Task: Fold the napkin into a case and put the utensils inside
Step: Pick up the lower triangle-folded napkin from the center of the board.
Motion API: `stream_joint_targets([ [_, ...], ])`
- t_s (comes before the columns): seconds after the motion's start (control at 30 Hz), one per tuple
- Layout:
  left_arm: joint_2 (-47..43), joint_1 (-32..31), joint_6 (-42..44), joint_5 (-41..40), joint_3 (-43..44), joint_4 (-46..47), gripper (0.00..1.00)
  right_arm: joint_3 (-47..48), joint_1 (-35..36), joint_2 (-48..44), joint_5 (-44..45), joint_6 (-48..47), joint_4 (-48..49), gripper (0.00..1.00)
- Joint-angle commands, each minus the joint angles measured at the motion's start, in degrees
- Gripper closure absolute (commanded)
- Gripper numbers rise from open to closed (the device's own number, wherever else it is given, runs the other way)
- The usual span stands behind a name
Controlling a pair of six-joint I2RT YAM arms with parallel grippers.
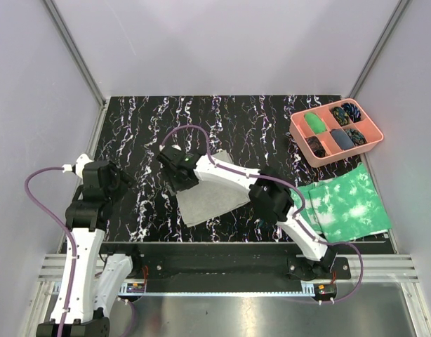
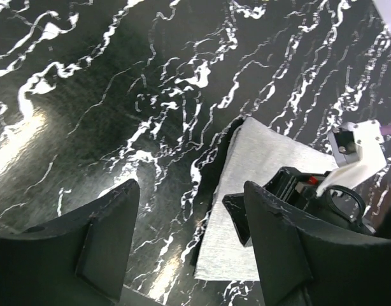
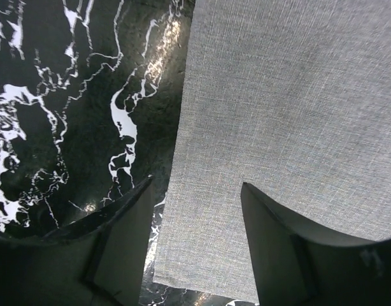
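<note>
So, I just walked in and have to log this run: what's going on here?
The right arm reaches across the black marbled table, its end effector open just above one edge of the grey napkin, gripping nothing. The left end effector is open too, over bare table beside the cloth. A pink tray and a green-and-white sheet sit off to the right. I see no utensils by the napkin.

Left side: left gripper (image 2: 189,191) hangs over bare black table (image 1: 222,119); open way to the napkin's (image 2: 259,191) near edge
Centre: right arm (image 1: 236,181) slants across the napkin; bars approach from the right
Far strip: bare; free passage
Right side: pink tray (image 1: 335,130) and green sheet (image 1: 345,203) take the room
</note>
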Motion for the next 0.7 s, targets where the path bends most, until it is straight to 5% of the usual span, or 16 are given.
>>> stream_joint_targets([
  [0.0,-0.53,0.23,0.26,-2.86,2.05,-0.86,0.30,5.46,1.25,1.89,1.42,0.69,-3.29,0.37],
  [0.43,-1.85,0.23,0.78,-4.36,2.40,-2.62,0.19,8.89,2.92,9.89,5.38,0.61,-7.24,0.44],
  [0.67,-2.29,0.32,1.40,-4.62,2.05,-3.15,0.18,7.67,2.92,12.97,6.87,0.52,-7.51,0.74],
])
